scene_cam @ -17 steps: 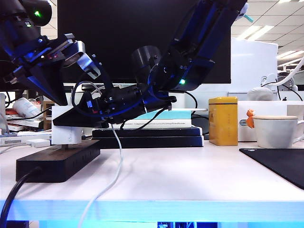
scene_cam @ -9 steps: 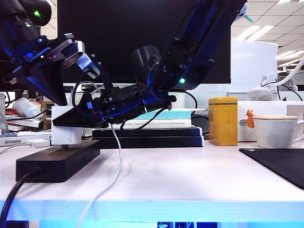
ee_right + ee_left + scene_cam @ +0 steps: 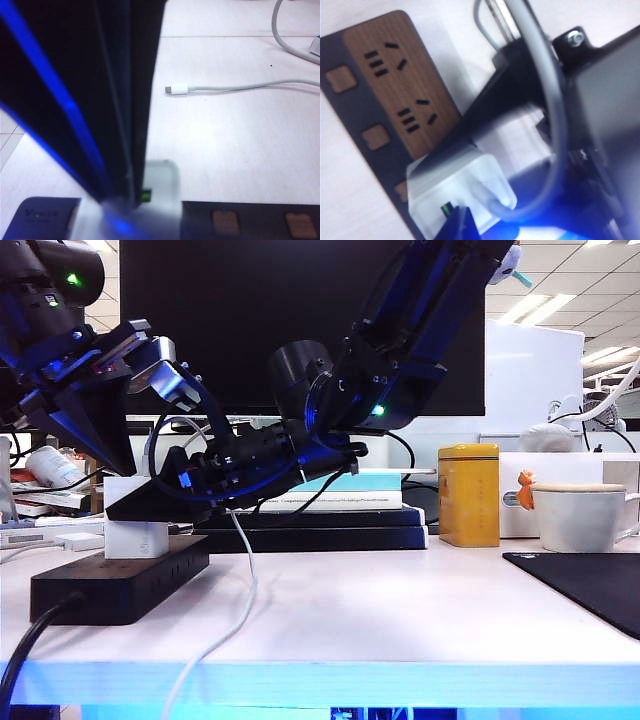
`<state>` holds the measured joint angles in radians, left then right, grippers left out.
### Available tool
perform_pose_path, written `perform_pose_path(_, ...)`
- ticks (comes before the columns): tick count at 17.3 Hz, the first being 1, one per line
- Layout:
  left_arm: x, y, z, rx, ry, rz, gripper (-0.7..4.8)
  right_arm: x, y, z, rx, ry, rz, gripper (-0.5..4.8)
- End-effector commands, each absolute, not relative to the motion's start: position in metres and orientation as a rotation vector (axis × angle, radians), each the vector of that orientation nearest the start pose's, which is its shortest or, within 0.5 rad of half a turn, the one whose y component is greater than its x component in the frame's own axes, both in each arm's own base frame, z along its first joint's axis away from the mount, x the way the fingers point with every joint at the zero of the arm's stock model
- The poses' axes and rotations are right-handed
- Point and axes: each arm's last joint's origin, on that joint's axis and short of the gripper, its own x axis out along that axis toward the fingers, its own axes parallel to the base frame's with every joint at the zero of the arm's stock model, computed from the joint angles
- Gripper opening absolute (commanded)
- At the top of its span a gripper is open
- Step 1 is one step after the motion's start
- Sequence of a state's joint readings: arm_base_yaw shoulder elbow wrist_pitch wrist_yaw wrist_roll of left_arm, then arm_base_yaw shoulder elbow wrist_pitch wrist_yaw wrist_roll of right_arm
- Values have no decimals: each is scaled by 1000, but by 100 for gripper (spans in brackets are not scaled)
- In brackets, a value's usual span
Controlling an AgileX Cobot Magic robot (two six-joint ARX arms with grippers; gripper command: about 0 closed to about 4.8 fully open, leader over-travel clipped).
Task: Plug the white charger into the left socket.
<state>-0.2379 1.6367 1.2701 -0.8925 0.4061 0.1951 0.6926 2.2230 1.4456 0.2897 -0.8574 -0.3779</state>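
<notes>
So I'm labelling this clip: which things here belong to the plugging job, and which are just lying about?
Job:
- white charger, sitting on the strip
- black power strip with the left socket
- right gripper, at the charger
- left gripper, shut, above it

Lying about:
- yellow tin
- white cup
- stacked books
- black mat

An office: a large black monitor [image 3: 300,320] behind the white tabletop [image 3: 400,600], stacked books [image 3: 330,505], ceiling panel lights [image 3: 540,300].
</notes>
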Motion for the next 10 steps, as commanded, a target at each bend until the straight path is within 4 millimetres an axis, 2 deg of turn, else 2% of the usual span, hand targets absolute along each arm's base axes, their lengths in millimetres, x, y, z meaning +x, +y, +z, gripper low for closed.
perform_pose_path(1,298,-88,234,54,1384,-648,-6,344,322,139,-224,359,1548,390)
perform_pose_path(6,306,-88,270,67,1297,-592,-6,353,302,182,-221,279,1487,389)
perform_pose_path(10,312,-89,298,63,1219,-559,-6,353,281,207,-209,348,1454,386)
